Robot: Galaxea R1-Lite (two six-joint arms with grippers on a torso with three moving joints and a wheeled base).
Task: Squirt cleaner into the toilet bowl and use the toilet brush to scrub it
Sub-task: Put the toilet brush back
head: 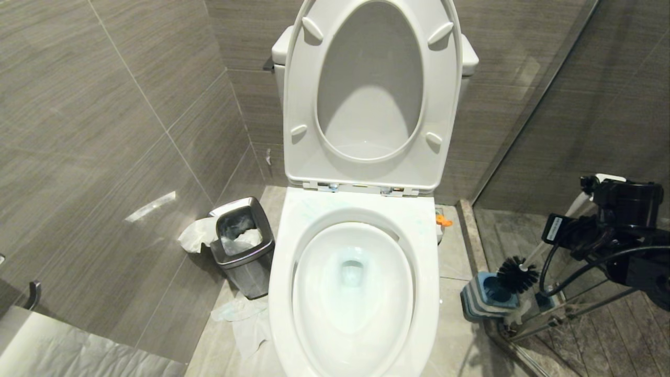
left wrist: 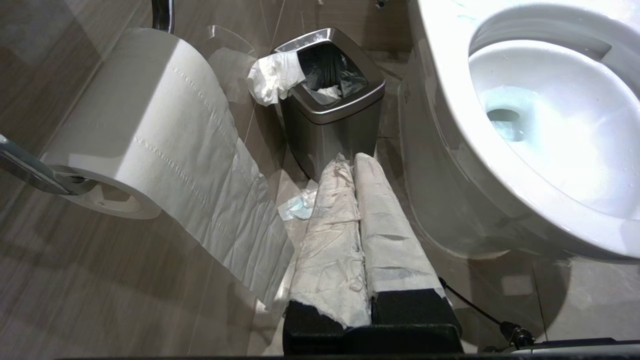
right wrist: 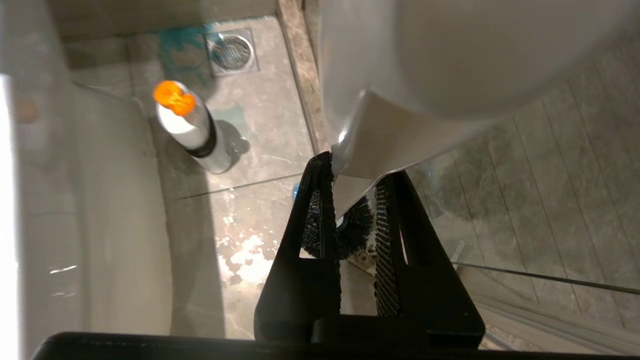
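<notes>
our right pincer (right wrist: 357, 200) is clamped on the white handle of the toilet brush (head: 517, 273), at the far right side of the head view. the black bristle head hangs just above the striped holder (head: 484, 299) on the floor. the handle's long axis slants from the bristles up toward our right arm. the toilet bowl (head: 353, 285) lies to the left of the brush, open, seat raised. we judge the brush must go down into the holder beneath it. our left pincer (left wrist: 356, 162) rests closed together, wrapped in paper, near the steel bin (left wrist: 330, 107).
</notes>
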